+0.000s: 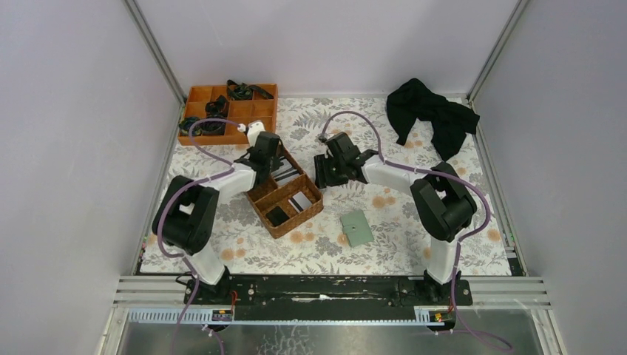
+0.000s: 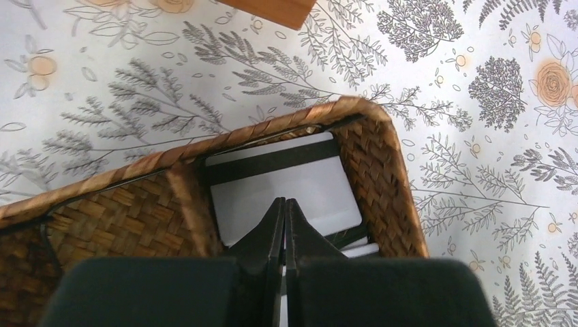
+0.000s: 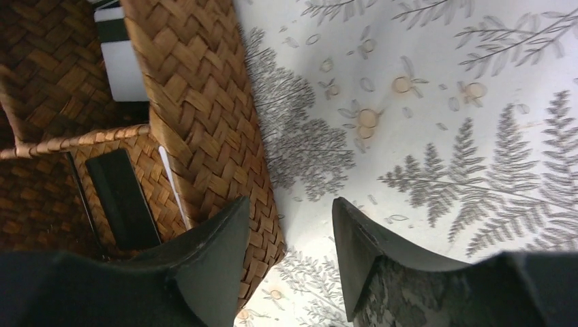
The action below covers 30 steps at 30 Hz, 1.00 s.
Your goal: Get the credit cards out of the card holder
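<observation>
Card holder: the thin, flat, grey-green folding card holder (image 1: 358,228) lies on the white floral-printed table cover (image 1: 414,244), toward the near edge. It sits just right of the brown woven wicker compartment basket (image 1: 285,196), not touching it, and apart from both grippers. The top view does not show whether any card is inside it.

Credit cards: small, thin plastic credit cards (image 1: 301,201) lie in the basket's compartments.
- Left wrist view: a whitish card with a dark stripe (image 2: 286,187) lies flat in the corner compartment. More card edges show beneath it at lower right.
- Right wrist view: a dark card (image 3: 123,197) lies flat in one compartment, with a thin white card edge beside it against the wall. A striped whitish one sits in the next compartment.

Left gripper (image 2: 284,204): it is over the basket with its fingers pressed together and nothing visible between them. The tips sit above the whitish card; I cannot tell whether they touch it.

Right gripper (image 3: 290,202): the jaws stand apart and hold nothing. One finger (image 3: 211,252) is over the basket's woven wall and the other is over the bare table cover.

Other:
- An orange divided tray (image 1: 194,95) holding black items sits at the far left.
- A crumpled black cloth (image 1: 432,115) lies at the far right.
</observation>
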Tool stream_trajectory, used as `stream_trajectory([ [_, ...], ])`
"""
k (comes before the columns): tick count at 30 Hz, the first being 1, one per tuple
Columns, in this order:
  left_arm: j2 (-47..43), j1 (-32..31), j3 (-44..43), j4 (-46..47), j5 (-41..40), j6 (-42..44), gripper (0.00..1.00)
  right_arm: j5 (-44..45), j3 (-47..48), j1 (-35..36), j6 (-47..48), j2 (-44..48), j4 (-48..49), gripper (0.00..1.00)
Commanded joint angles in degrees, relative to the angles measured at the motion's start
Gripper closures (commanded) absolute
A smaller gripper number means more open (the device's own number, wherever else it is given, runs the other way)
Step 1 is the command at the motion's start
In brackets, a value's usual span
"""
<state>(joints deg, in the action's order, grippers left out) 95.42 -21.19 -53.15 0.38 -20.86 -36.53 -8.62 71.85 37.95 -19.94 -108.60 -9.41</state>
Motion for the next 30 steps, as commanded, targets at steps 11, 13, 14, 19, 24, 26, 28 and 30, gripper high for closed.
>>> stream_trajectory([
  [11,16.3,0.4,-17.7,0.5,7.1,0.4,0.96,-3.7,-4.5,3.7,-1.9,4.7,2.9,0.43],
  [13,17.0,0.2,-18.9,1.0,7.4,0.3,0.96,-5.1,-4.9,4.1,-2.1,5.0,3.7,0.43],
  [14,17.4,0.3,-19.6,1.1,7.5,0.4,0.95,-6.0,-4.7,4.3,-2.1,4.7,4.0,0.43],
  [19,19.5,0.3,-23.3,0.6,7.5,1.8,0.95,-7.3,-2.2,5.4,-1.2,2.3,3.7,0.41],
  [24,20.1,0.3,-24.8,0.6,8.6,2.3,0.95,-10.2,-0.7,5.8,-1.3,1.1,4.7,0.41],
  [26,20.2,0.3,-24.9,0.9,9.0,2.1,0.94,-10.8,-0.4,5.9,-1.4,0.7,5.4,0.40],
  [28,20.0,0.3,-24.5,1.0,8.6,2.2,0.91,-9.8,-0.4,6.0,-1.2,0.3,5.2,0.40],
  [30,18.9,0.3,-23.7,0.7,7.4,2.6,0.73,-7.4,-0.6,5.9,-0.3,0.8,4.3,0.40],
])
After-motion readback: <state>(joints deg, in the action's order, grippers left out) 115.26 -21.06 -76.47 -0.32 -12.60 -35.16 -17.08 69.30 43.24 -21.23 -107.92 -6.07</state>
